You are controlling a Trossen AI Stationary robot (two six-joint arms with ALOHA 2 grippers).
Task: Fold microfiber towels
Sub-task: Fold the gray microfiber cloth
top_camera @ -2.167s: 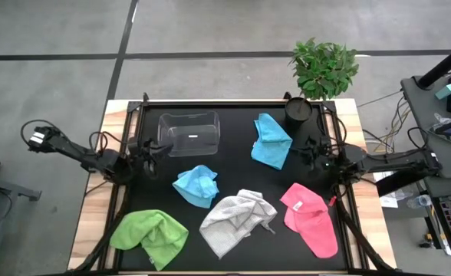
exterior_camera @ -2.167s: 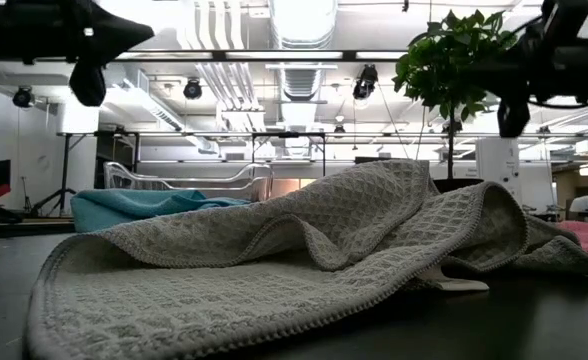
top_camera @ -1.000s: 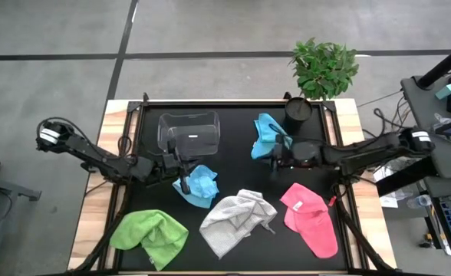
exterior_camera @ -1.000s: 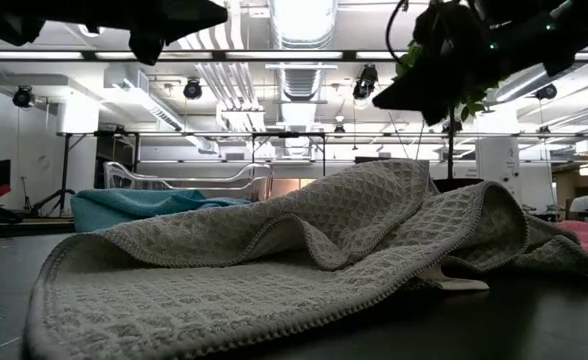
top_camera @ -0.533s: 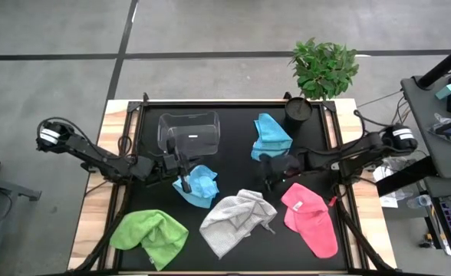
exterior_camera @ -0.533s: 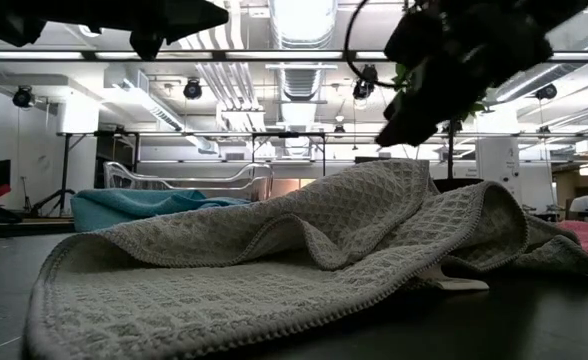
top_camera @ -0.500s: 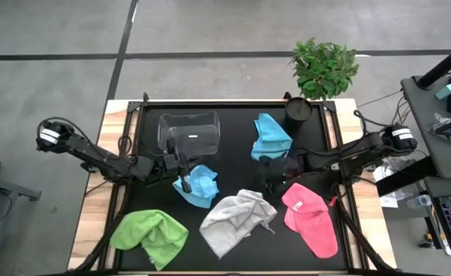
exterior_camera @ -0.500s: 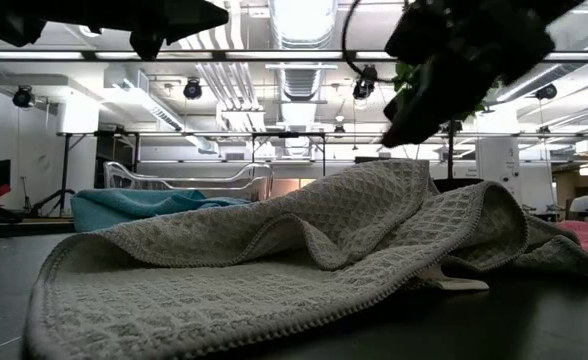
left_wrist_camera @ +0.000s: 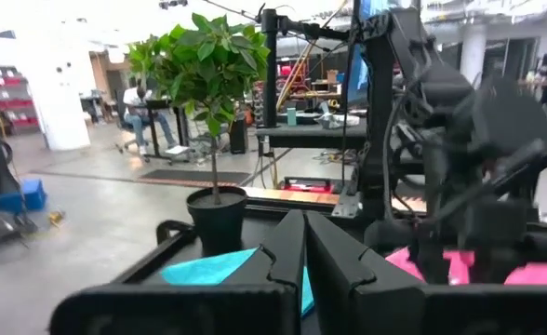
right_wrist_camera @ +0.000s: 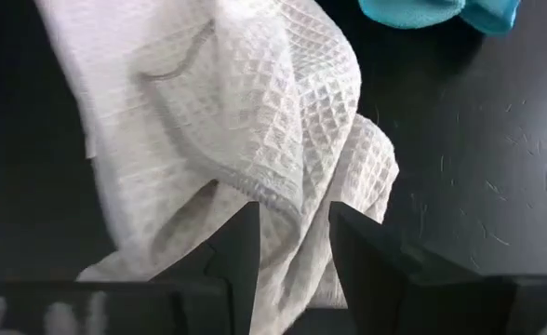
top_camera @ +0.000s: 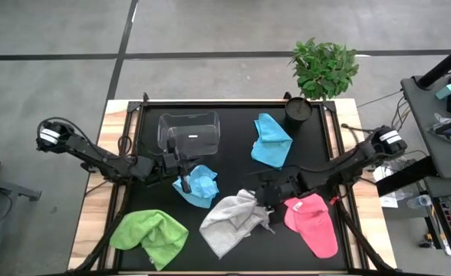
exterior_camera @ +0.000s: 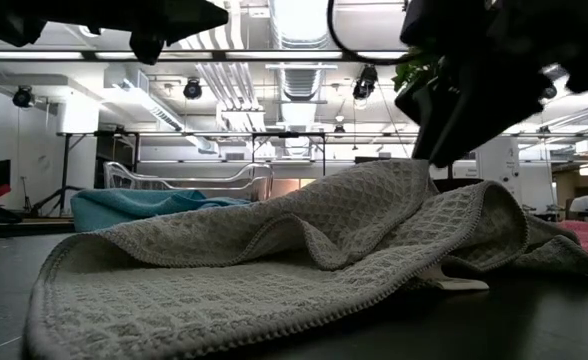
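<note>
Right hand (top_camera: 265, 197), fingers parted narrowly, straddles a raised fold of the grey-white towel (top_camera: 233, 219) crumpled mid-worktop, near side. Soft, light and limp, it probably wants pinching at that hemmed edge. Left hand (top_camera: 181, 182) is closed above the blue towel (top_camera: 197, 185).

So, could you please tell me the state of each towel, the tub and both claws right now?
grey-white towel: crumpled, unfolded.
pink towel: loosely bunched.
green towel: crumpled.
near blue towel: crumpled.
far blue towel: loosely doubled over.
tub: upright, empty.
left claw: shut, empty.
right claw: open, astride a grey-white fold.
</note>
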